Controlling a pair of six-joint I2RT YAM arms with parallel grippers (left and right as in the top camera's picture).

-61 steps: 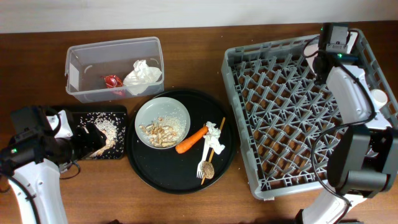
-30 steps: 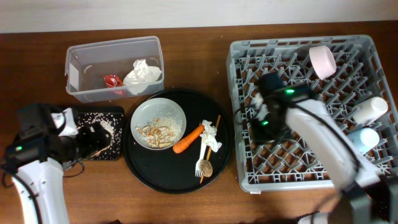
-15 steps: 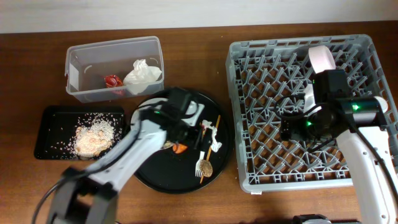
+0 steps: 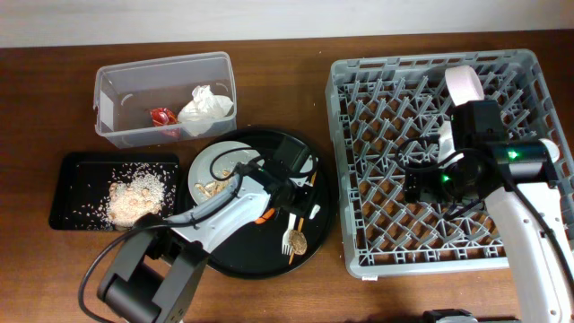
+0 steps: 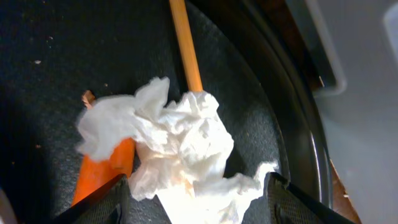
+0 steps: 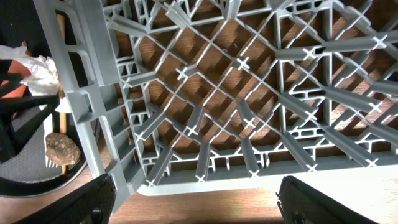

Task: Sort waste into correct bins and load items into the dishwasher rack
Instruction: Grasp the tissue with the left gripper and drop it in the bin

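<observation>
Bench: dark brown wood [image 4: 269, 81], bare at the front and between the containers.
Room: a pale wall strip [image 4: 269, 18] runs along the far edge (nothing more of the room shows).
Left end effector [image 5: 196, 186]: closing, fingers spread to either side of a crumpled napkin [image 5: 180, 143] on the round black tray [image 4: 233, 260].
Napkin: lies over one end of the carrot piece [image 5: 99, 174] and the upper part of a chopstick [image 5: 185, 50].
Right end effector [image 6: 196, 186]: released and empty, hanging over the dishwasher rack [image 4: 345, 161] near its front left corner.
Rack: on the bench's right side, with a cream-pink bowl [image 4: 465, 85] standing on edge at its far side.
Clear tub [image 4: 108, 135]: holds another napkin [image 4: 206, 108] and a red wrapper [image 4: 162, 117].
Rectangular black tray [image 4: 67, 193]: holds beige scraps [image 4: 134, 197].
Plate [image 4: 211, 166]: on the round tray's left side, partly under the left arm.
</observation>
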